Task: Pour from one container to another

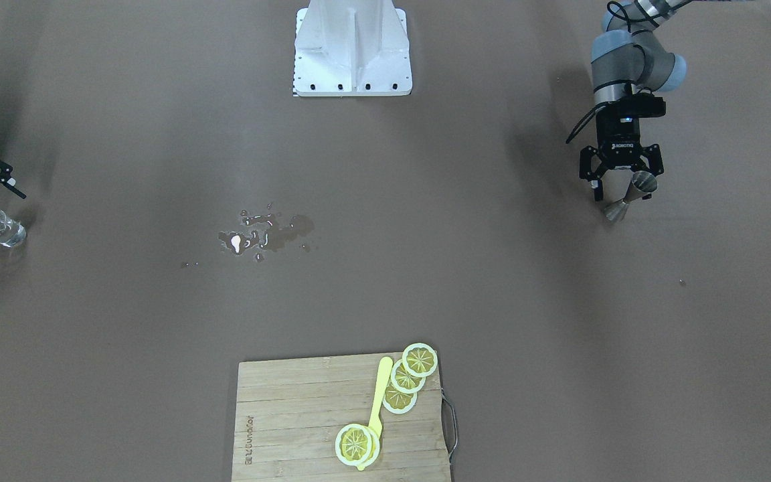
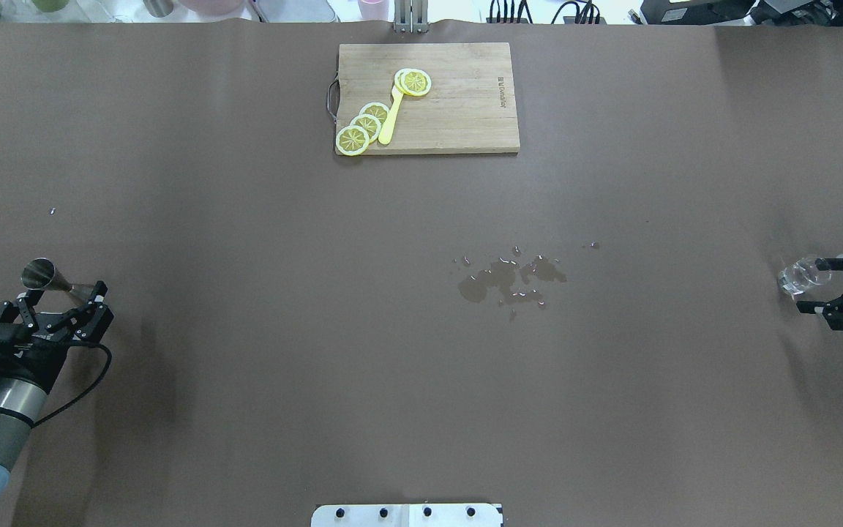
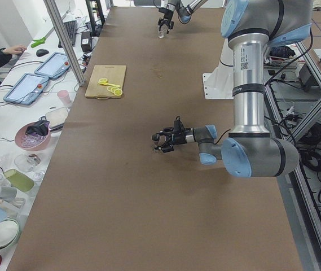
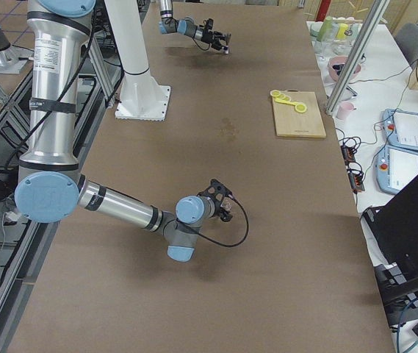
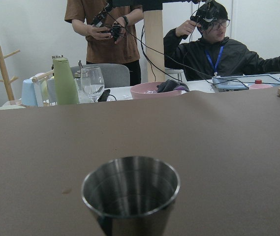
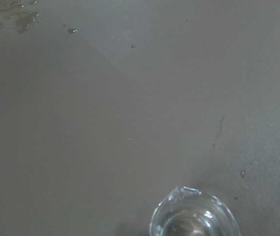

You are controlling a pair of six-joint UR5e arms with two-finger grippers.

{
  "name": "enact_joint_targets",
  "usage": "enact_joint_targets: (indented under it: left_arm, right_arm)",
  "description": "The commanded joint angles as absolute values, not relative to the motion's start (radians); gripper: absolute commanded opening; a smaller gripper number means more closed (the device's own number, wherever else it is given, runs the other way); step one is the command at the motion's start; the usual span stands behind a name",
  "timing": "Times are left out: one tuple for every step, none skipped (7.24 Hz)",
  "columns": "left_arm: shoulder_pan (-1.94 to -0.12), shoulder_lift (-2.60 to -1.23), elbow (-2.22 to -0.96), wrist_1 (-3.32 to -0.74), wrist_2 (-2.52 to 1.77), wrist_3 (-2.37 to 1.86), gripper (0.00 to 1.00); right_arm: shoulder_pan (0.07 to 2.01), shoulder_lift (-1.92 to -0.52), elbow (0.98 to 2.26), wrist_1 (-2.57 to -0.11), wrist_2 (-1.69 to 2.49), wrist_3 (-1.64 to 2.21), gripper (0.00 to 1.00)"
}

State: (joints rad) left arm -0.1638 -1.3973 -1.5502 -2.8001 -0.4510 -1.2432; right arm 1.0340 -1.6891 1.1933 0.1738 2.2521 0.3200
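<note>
The clear glass cup (image 2: 798,277) stands at the table's right end with clear liquid in it. My right gripper (image 2: 815,284) is open, one finger on each side of the cup, and I see no contact. The right wrist view looks down into the cup (image 6: 194,216). At the left end the steel jigger (image 2: 54,277) stands upright. My left gripper (image 2: 63,293) is open around it a little above the table, and the jigger (image 1: 630,195) sits between the spread fingers. The jigger's empty upper bowl (image 5: 130,189) fills the bottom of the left wrist view.
A water spill (image 2: 511,279) wets the table's middle. A wooden cutting board (image 2: 465,110) with lemon slices (image 2: 363,126) and a yellow utensil lies at the far edge. The robot base (image 1: 352,50) is at the near side. Two people (image 5: 213,44) are beyond the table's left end.
</note>
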Motion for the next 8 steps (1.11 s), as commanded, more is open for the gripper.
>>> enact_joint_targets:
  left_arm:
    - [-0.164, -1.385, -1.584, -2.8, -0.451, -1.23, 0.98]
    - [-0.166, -1.384, -1.603, -2.801, -0.454, -1.201, 0.98]
    - [-0.167, -1.384, -1.611, -2.801, -0.456, -1.2, 0.98]
    - [-0.167, -1.35, -1.643, -2.801, -0.462, -1.197, 0.98]
    - [-0.167, -1.312, -1.676, -2.801, -0.463, -1.197, 0.98]
    - [-0.167, -1.307, -1.681, -2.801, -0.463, -1.197, 0.98]
    - [-0.167, -1.307, -1.684, -2.801, -0.463, -1.197, 0.98]
    - [-0.167, -1.295, -1.703, -2.801, -0.463, -1.197, 0.98]
  right_arm:
    - [1.105, -1.707, 1.195, 0.138, 2.333, 0.321, 1.0]
    - [1.165, -1.703, 1.2, 0.108, 2.4, 0.318, 1.0]
    - [1.189, -1.712, 1.203, 0.089, 2.41, 0.318, 1.0]
    - [1.204, -1.726, 1.203, 0.066, 2.424, 0.318, 1.0]
    - [1.213, -1.762, 1.201, 0.049, 2.43, 0.316, 1.0]
    - [1.215, -1.817, 1.2, 0.028, 2.413, 0.313, 1.0]
    - [1.244, -1.854, 1.197, -0.023, 2.405, 0.308, 1.0]
    - [1.287, -1.874, 1.193, -0.084, 2.407, 0.299, 1.0]
